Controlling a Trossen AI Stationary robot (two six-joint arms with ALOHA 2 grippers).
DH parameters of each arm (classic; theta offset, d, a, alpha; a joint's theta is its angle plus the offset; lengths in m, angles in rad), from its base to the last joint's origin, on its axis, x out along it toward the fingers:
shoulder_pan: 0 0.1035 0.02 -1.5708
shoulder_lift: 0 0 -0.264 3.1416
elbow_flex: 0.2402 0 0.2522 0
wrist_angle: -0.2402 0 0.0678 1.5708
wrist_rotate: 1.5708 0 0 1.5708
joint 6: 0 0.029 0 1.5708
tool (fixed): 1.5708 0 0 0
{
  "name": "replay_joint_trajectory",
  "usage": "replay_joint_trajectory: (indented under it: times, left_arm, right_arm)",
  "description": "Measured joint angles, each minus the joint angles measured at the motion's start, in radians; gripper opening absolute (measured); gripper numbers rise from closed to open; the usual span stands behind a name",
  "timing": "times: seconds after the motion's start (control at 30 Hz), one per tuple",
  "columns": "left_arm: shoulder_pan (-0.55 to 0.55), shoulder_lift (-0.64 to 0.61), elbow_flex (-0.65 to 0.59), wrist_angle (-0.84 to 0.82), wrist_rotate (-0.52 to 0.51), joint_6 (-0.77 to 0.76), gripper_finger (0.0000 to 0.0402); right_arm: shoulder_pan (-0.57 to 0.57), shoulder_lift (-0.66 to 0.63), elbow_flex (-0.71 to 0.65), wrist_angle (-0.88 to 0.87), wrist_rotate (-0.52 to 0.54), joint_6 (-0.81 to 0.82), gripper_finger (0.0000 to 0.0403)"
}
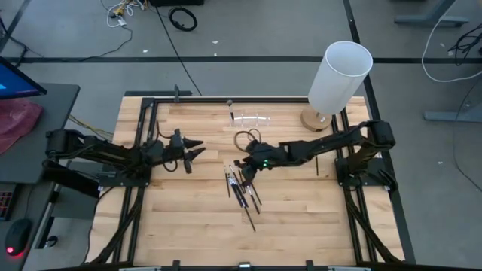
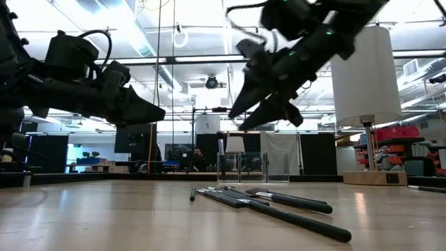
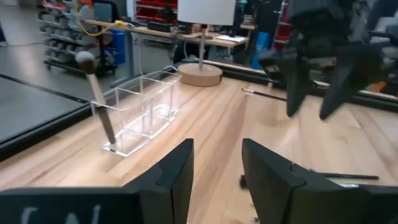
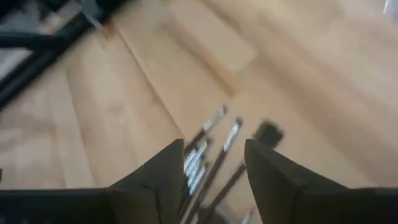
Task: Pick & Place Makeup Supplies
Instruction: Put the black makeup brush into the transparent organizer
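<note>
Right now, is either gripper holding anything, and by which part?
Nothing is held. The right gripper hangs open above the brushes; the left gripper waits open, empty.

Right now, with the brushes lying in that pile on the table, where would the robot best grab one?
Probably from straight above, at mid-handle. The makeup brushes lie flat and bunched, so the right gripper, open just over them, would do best pinching across the outermost handle, where one finger meets bare wood rather than another brush.

A clear holder [image 1: 251, 118] sits near the table's [image 1: 188, 226] far edge — tall white cylinder [image 1: 339, 77] beside it.
</note>
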Motion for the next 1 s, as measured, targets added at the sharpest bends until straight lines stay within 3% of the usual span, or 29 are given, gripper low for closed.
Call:
replay_joint_trajectory:
  times: [0.4, 0.63, 0.9, 1.0]
  left_arm:
    - [0.001, 0.000, 0.004, 0.005, -0.006, 0.026, 0.0135]
    - [0.001, 0.000, 0.004, 0.000, -0.006, 0.039, 0.0135]
    - [0.001, 0.000, 0.004, 0.000, -0.006, 0.041, 0.0135]
    - [0.001, 0.000, 0.004, 0.000, -0.006, 0.042, 0.0135]
  right_arm:
    - [-0.006, 0.344, 0.405, -0.449, -0.036, 0.098, 0.0147]
    - [-0.016, 0.412, 0.431, -0.436, -0.057, 0.093, 0.0104]
    - [-0.026, 0.415, 0.430, -0.445, 0.018, -0.001, 0.0018]
    - [-0.028, 0.414, 0.418, -0.433, 0.022, -0.038, 0.0006]
